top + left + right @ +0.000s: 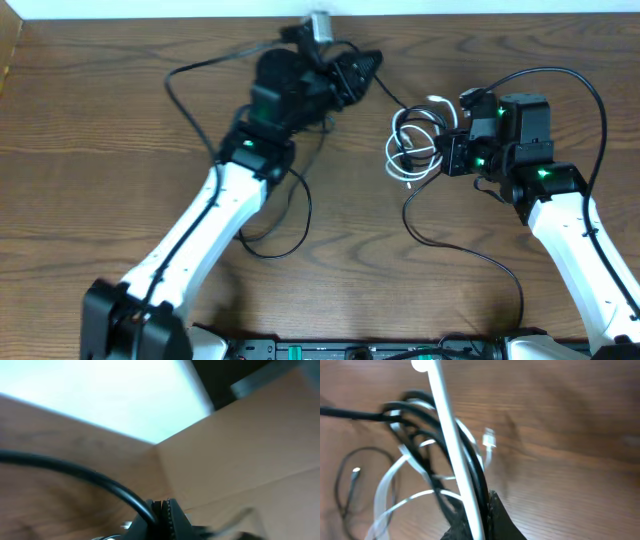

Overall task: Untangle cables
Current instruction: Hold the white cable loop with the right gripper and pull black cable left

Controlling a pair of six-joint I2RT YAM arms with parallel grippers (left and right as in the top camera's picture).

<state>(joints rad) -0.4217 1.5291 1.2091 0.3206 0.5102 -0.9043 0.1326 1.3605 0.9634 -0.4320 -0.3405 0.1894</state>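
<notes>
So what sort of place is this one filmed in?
Probably a robot lab bench: a wood-grain table, a left arm and right arm based at its near edge, a pale wall behind, cables as the workpiece.

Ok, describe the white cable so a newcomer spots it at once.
Above the wooden table, look right of centre, at the right tool. The white cable is bunched there in small loops. It is the only white strand, tangled with the black cable.
</notes>
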